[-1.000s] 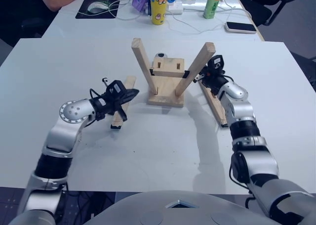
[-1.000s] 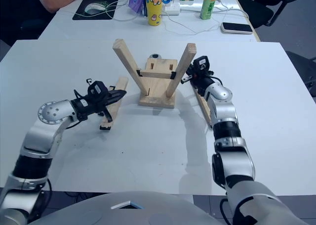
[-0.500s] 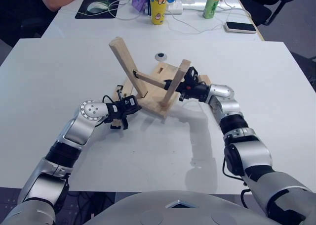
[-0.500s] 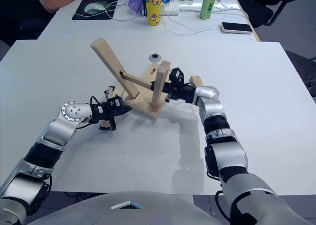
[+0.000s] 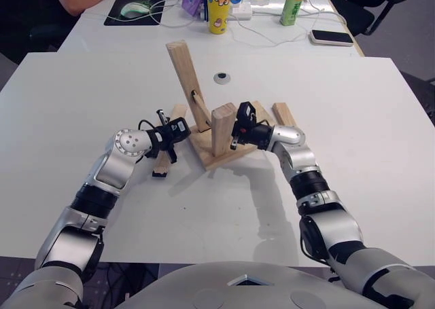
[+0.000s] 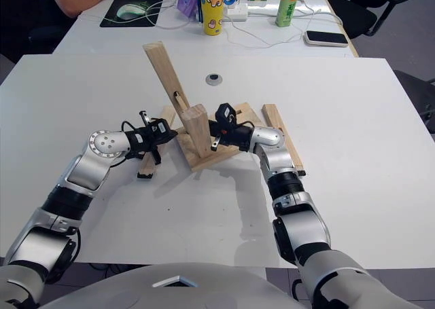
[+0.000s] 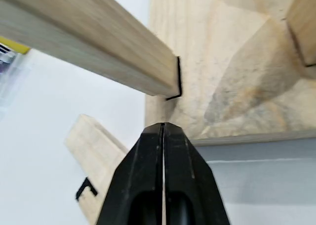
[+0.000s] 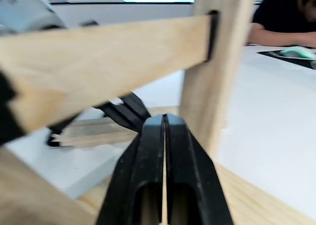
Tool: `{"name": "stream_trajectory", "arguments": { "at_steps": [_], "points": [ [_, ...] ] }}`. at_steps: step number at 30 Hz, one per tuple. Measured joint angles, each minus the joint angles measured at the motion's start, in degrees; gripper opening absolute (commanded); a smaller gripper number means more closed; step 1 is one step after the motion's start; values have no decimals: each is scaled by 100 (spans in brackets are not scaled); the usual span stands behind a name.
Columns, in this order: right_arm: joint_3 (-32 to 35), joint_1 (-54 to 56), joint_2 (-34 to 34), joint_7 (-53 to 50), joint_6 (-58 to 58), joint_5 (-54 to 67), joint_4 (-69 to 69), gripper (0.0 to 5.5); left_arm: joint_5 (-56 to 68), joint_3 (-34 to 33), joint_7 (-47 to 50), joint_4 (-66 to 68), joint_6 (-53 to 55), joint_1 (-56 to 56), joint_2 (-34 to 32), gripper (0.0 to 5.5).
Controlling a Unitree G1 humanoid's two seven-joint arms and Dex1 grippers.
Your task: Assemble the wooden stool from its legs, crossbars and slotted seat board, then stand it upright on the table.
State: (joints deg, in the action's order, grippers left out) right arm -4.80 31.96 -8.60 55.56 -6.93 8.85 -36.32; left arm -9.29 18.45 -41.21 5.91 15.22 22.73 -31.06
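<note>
Left gripper, jaws together and empty, meets the left edge of the tilted seat board. Right gripper, jaws together too, sits just right of the near leg.

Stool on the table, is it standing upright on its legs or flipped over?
Flipped over: the seat board is down on the table, its two fitted legs point upward.

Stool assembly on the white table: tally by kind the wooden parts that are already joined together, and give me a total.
Flat slotted wooden seat board: 1
Square wooden legs: 2 (tall leaning leg, nearer leg)
Wooden crossbar between the legs: 1
Total: 4
</note>
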Motion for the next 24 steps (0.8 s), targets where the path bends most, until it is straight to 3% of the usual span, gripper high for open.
{"name": "stream_trajectory", "arguments": {
  "at_steps": [5,9,11,17,20,24],
  "points": [
    [485,17,-670,-360,-58,52,18,0,151,-778,82,-367,-129,187,-416,3],
    [51,322,-1440,-865,-150,-1037,-567,0,1204,-1330,-847,-1493,468,110,-869,3],
    [-402,460,-1588,-1049,-172,-1683,-1048,0,1794,-1226,-1648,-2162,1146,-565,-1294,3],
    [-1101,1034,-1725,-997,-484,-2319,-1608,0,2282,-941,-2441,-2816,1909,-1306,-1953,3],
    [-1437,1203,-1871,-627,-455,-2450,-1579,0,2118,-390,-2379,-3013,1921,-1295,-1876,3],
    [-1667,1271,-2022,-131,-121,-2539,-1223,0,1542,794,-1734,-3219,1985,-1306,-1050,3]
  ]
}}
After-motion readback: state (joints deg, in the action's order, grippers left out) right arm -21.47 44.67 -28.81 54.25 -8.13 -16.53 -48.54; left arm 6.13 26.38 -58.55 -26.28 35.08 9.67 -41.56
